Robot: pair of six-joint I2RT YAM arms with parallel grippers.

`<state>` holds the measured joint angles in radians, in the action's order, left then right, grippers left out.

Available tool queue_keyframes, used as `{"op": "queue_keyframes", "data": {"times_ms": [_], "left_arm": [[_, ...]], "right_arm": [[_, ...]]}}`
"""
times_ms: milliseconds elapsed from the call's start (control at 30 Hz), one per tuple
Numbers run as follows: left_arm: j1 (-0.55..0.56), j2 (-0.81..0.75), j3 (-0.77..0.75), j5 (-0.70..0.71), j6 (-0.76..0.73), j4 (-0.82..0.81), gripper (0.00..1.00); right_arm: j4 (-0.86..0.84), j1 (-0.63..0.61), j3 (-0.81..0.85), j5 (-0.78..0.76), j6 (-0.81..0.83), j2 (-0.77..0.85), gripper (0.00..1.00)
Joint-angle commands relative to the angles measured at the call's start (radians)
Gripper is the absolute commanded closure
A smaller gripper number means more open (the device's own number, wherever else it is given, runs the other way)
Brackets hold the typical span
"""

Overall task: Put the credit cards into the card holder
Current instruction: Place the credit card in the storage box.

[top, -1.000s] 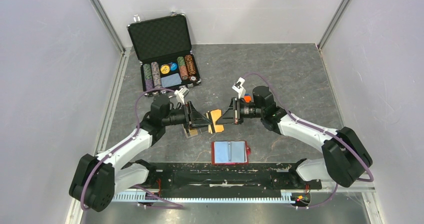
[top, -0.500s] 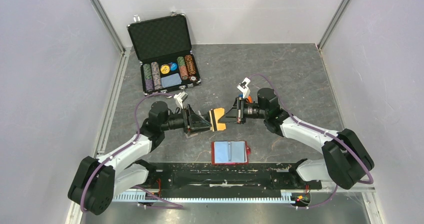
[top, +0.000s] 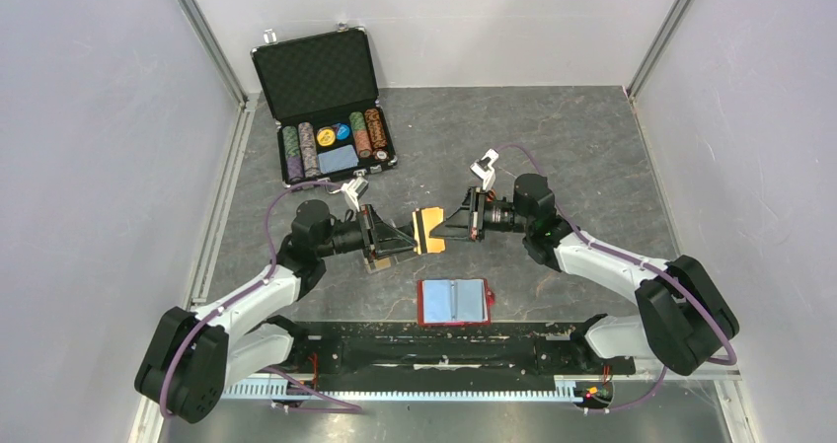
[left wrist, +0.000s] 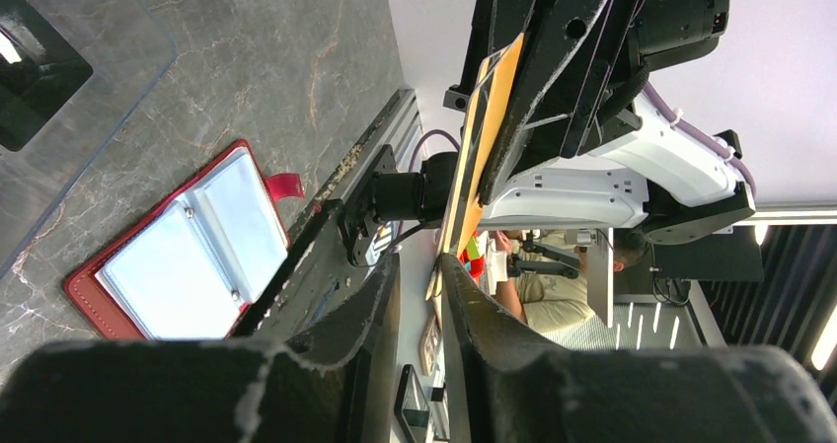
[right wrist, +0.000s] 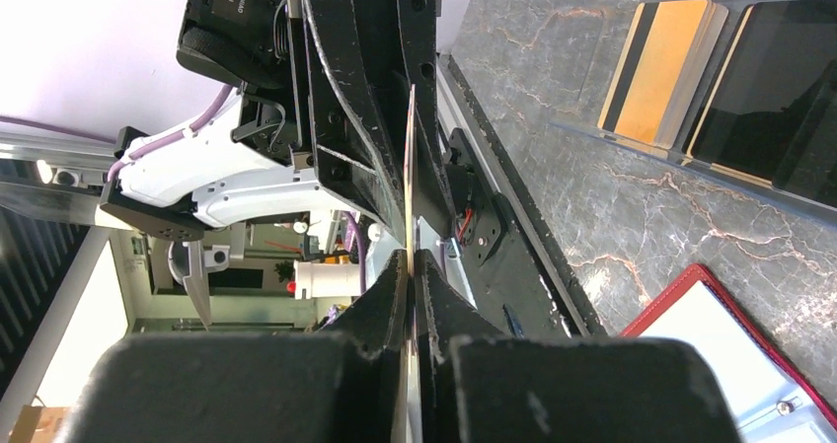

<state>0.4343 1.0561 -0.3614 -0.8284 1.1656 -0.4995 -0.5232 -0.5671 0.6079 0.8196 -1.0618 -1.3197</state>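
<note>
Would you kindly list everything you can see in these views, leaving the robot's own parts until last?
table: one, grey marble; under everything.
box: one, clear; on the table, left of centre.
credit cards: two, orange; one held in the air at mid-table, the other lying in a box compartment.
card holder: one, red, open; near edge, centre.
briefcase: one, black, open; far left.
poker chips: several rows, mixed colours; in the briefcase.
pale blue card: one; in the briefcase.
right gripper: black; shut on the raised card.
left gripper: black; at that card's other end, grip unclear.
</note>
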Motion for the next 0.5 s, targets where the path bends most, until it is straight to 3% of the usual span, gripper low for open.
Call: {"op": "queue_keyframes", "data": {"times_ms": [0,467], "left_arm": [[0.001,-0.027,0.008,0.015,-0.009,-0.011,0.73],[0.001,-0.016,0.008,0.027,-0.020,-0.015,0.71]], "right_arm": [[-0.100,0.009,0.000,0.026,-0.043,0.028,1.00],[-0.141,0.011,0.006,0.046,-0.085,0.022,1.00]]}}
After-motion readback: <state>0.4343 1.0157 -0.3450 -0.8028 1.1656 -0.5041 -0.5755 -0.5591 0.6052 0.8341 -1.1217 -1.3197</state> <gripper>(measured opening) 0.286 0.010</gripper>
